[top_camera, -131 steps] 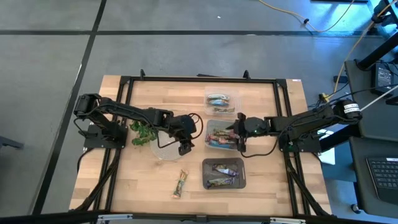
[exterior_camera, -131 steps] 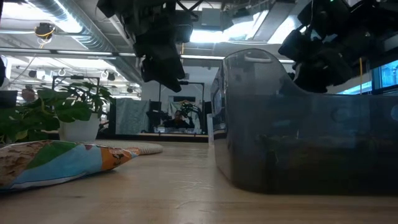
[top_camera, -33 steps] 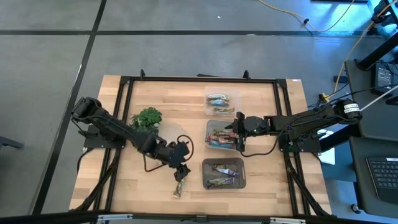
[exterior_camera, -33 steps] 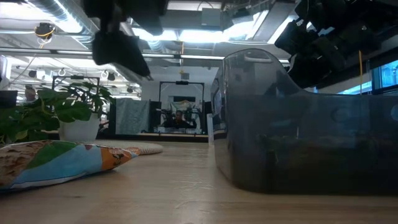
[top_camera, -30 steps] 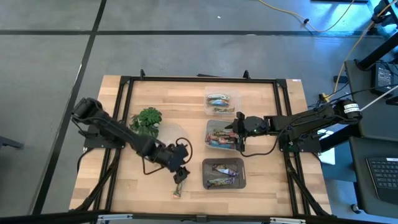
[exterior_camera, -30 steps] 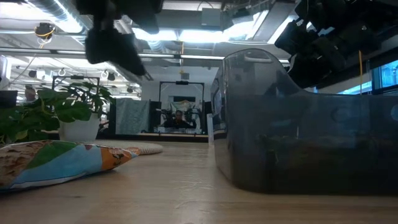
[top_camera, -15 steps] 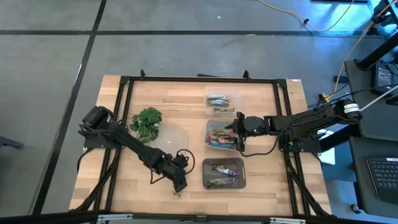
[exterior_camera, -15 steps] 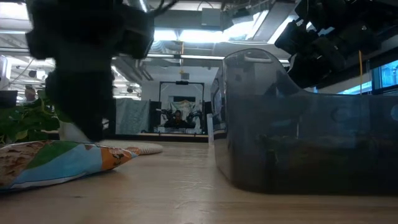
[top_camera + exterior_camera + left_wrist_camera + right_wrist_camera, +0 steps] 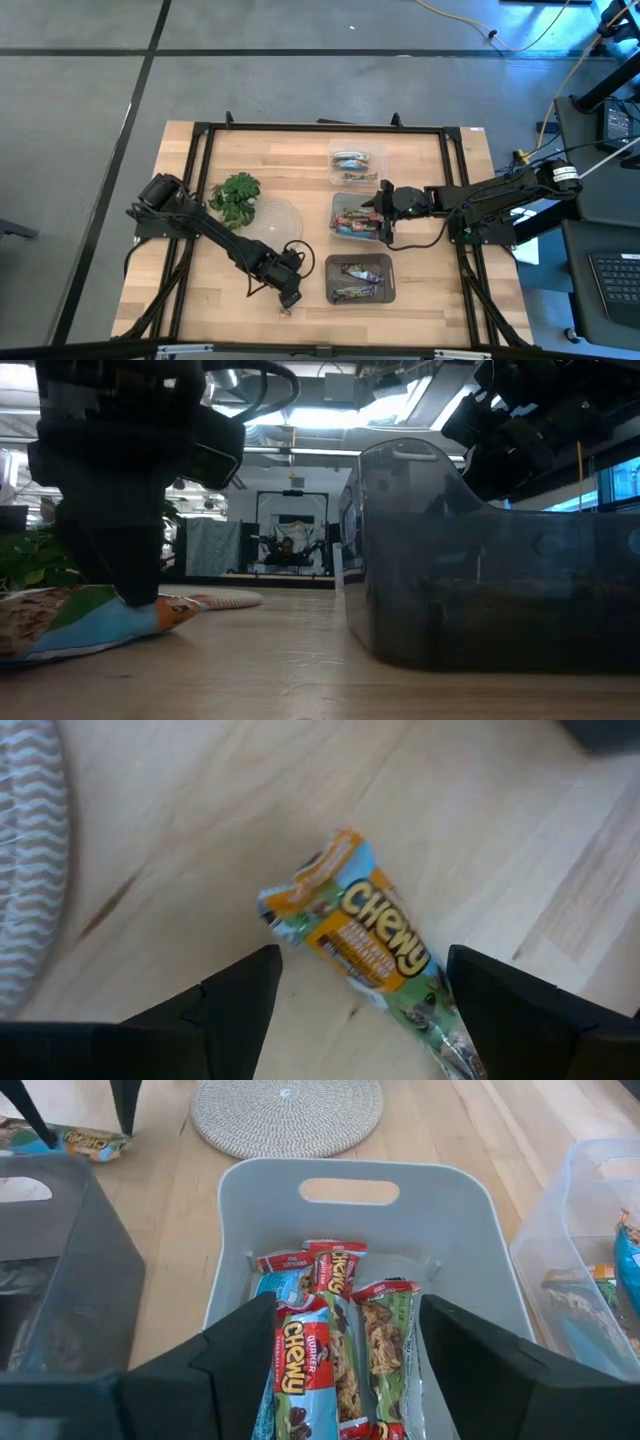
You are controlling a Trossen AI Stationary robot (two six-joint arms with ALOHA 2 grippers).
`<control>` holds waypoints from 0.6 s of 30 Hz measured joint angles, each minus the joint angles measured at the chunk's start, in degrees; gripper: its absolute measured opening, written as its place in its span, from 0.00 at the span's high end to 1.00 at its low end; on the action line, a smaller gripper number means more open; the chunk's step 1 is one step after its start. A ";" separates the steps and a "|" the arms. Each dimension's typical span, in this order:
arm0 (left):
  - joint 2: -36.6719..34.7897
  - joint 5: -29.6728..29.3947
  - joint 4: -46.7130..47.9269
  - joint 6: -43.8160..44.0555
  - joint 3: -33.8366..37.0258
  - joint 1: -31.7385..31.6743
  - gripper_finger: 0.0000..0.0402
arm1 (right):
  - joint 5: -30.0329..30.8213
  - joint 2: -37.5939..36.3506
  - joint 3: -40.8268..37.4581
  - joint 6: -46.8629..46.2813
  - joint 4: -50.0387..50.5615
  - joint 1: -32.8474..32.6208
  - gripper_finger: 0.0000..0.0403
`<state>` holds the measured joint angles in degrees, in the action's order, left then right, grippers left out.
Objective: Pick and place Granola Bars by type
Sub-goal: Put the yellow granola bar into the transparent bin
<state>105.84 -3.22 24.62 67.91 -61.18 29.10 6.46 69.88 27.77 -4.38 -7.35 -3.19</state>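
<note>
Left tool [image 9: 360,982], fingers wide astride the shiny orange-and-green wrapped bar [image 9: 365,935] beside the dark bin [image 9: 360,278], may skid it off the wooden surface [image 9: 200,810] when closing.

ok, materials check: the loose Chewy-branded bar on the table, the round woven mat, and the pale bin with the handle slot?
Loose Chewy bar: looks like printed plastic film, glossy, crimped end. Round woven mat: seemingly coiled rope or fibre, matte, with concentric ridges. Pale bin: likely moulded plastic, smooth, rounded rim, cut-out handle. Left gripper straddles the bar, open.

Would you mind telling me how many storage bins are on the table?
3, in a column right of centre: a clear bin at the far edge, a white bin in the middle, a dark bin nearest.
</note>
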 joint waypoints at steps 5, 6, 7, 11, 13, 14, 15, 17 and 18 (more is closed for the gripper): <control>-0.04 0.55 -3.91 -6.95 0.32 0.58 0.30 | 0.00 0.01 0.00 -0.04 0.01 0.00 0.38; 0.02 0.48 -4.47 -8.55 0.32 0.76 0.30 | 0.00 0.01 0.00 -0.04 0.00 0.01 0.38; 0.05 0.36 -4.81 -10.04 0.32 0.87 0.30 | 0.00 -0.01 0.00 -0.06 0.02 -0.01 0.38; 0.11 0.26 -4.75 -8.74 0.26 0.90 0.30 | -0.01 0.00 0.00 -0.07 0.02 -0.01 0.38; 0.11 0.14 -4.93 -6.17 0.26 0.87 0.30 | 0.00 0.01 0.00 -0.07 0.02 -0.01 0.38; 0.11 0.15 -5.00 -5.76 0.26 0.87 0.30 | -0.01 0.01 0.00 -0.07 0.02 0.00 0.38; 0.11 0.11 -5.06 -5.76 0.26 0.87 0.30 | -0.01 0.01 0.00 -0.07 0.02 -0.01 0.38; 0.07 0.17 -5.07 -6.67 0.26 0.89 0.30 | -0.01 0.01 0.00 -0.07 0.02 0.01 0.38; 0.07 0.17 -5.04 -7.19 0.26 0.90 0.30 | -0.02 0.01 0.00 -0.07 0.02 0.01 0.38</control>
<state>105.91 -3.05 19.57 60.73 -60.93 30.00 6.44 69.89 27.77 -4.45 -7.33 -3.18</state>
